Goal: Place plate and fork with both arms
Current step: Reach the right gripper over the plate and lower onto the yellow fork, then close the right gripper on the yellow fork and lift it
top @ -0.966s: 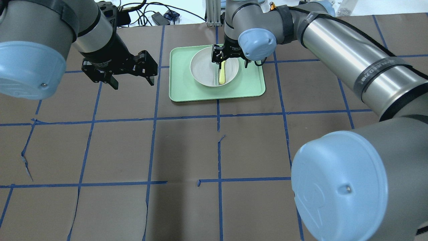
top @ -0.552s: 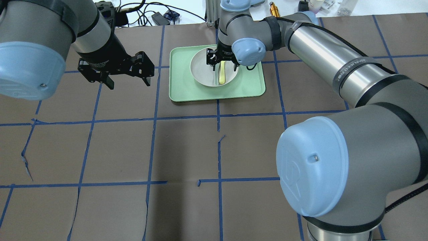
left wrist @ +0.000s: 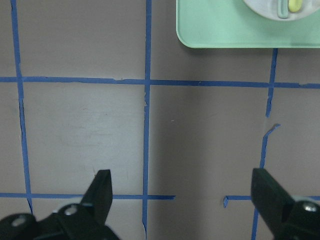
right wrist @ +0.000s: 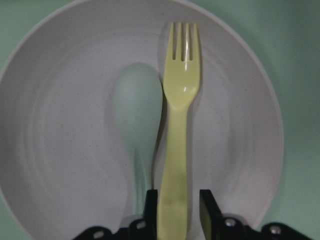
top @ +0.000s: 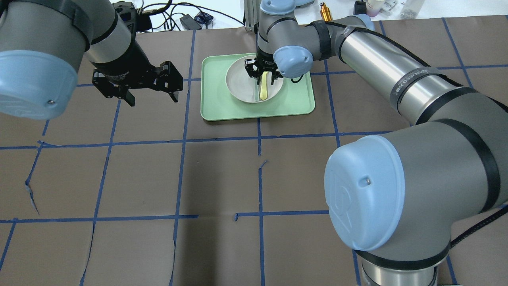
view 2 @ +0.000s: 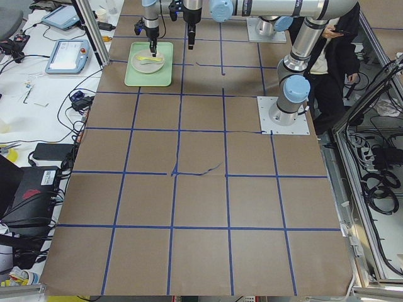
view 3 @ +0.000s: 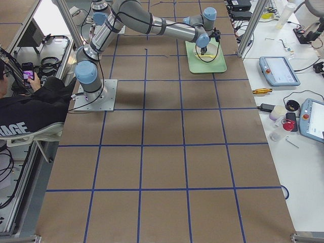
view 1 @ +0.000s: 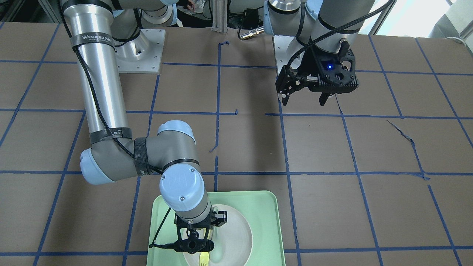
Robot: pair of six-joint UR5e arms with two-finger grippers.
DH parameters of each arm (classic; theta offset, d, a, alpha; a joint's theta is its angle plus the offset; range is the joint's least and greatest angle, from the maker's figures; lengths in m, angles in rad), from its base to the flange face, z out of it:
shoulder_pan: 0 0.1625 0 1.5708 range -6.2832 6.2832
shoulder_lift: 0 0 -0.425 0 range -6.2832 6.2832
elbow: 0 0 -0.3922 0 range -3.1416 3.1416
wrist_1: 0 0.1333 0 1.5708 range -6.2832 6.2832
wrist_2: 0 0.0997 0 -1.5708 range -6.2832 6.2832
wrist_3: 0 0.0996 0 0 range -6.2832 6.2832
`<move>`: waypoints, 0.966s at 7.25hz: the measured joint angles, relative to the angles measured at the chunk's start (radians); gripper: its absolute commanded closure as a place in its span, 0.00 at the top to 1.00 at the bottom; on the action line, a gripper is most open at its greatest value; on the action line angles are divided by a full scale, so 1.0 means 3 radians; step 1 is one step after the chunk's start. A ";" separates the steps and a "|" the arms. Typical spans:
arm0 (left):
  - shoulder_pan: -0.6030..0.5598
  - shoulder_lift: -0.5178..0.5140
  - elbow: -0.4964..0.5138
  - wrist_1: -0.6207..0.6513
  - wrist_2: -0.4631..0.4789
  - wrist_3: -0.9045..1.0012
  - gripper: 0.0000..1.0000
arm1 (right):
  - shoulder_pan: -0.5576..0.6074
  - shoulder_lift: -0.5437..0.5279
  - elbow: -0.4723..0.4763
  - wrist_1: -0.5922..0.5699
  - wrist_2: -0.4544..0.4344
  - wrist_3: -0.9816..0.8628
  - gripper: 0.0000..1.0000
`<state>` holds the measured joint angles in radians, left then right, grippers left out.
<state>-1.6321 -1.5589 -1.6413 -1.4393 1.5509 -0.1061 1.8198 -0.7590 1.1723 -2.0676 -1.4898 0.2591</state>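
Brown paper table [top: 158, 178] w/ blue tape grid, matte, torn in spots. Mint tray [top: 293, 101], rounded corners, at 12 o'clock in overhead view; round speckled plate [top: 238, 85] w/ shallow rim sits in it. Glossy yellow fork [right wrist: 177, 150] lies flat in plate, grey-green spoon [right wrist: 137, 110] just beside at its 9. R gripper [right wrist: 177, 205] narrow, astride fork handle, sliver of gap one side. L gripper [top: 152, 98] wide, holding nothing, over table at tray's 9, well apart
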 measured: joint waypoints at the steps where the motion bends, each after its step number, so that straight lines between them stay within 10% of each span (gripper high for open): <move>1: 0.0000 -0.0001 0.0000 0.0001 0.0000 0.0001 1.00 | -0.0001 0.0024 -0.0004 -0.0008 -0.0002 -0.0003 0.40; 7: 0.0002 -0.0003 0.0000 0.0001 0.0000 -0.0006 1.00 | -0.0002 0.0120 -0.0052 -0.0128 -0.0011 0.0005 0.32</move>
<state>-1.6313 -1.5600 -1.6413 -1.4389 1.5508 -0.1080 1.8193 -0.7231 1.1568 -2.1059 -1.4930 0.2606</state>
